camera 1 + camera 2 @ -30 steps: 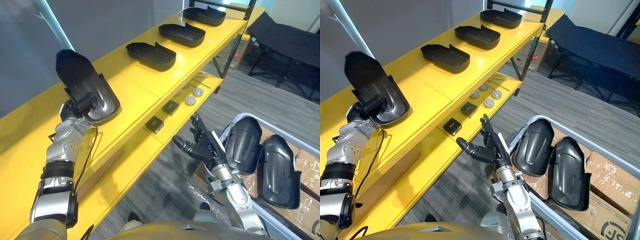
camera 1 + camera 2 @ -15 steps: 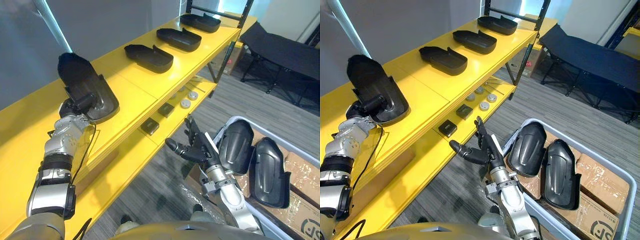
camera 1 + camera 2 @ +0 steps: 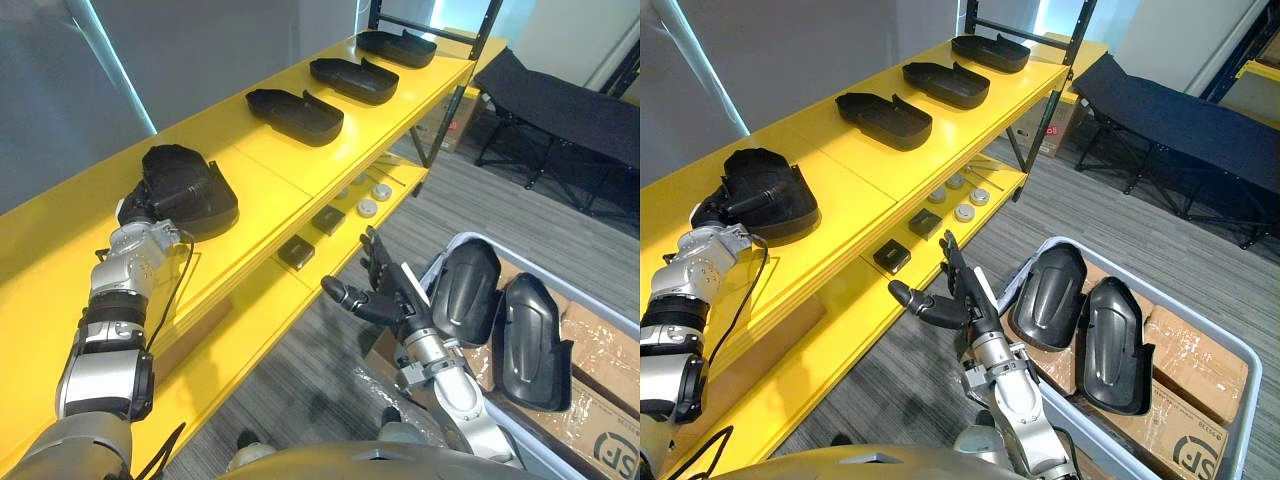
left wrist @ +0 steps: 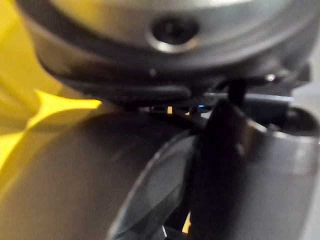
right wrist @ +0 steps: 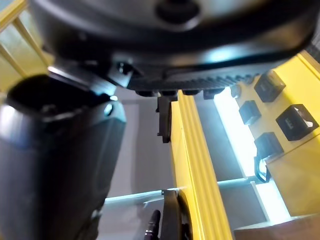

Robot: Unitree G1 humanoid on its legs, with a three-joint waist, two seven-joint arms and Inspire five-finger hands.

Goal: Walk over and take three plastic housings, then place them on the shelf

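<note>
A black plastic housing (image 3: 185, 188) lies flat on the yellow top shelf (image 3: 262, 185), at its near end. My left hand (image 3: 137, 212) sits against the housing's near edge, partly tucked under it, so its grip is hidden. Farther along the same shelf, three more housings (image 3: 296, 110) (image 3: 352, 78) (image 3: 400, 45) lie in a row. My right hand (image 3: 385, 297) hovers open and empty in front of the lower shelf, beside a grey bin (image 3: 1160, 290). Two housings (image 3: 465, 293) (image 3: 527, 342) lie in that bin.
On the lower shelf (image 3: 250, 330) lie small black boxes (image 3: 297, 252) and round silver pieces (image 3: 368, 207). A black shelf post (image 3: 455, 92) stands at the far end, with a black cot (image 3: 560, 100) beyond it. Cardboard boxes (image 3: 1195, 440) fill the bin's bottom.
The housing at my left hand has tipped from standing on end to lying flat on the top shelf. The camera has shifted slightly. My right hand has barely moved.
</note>
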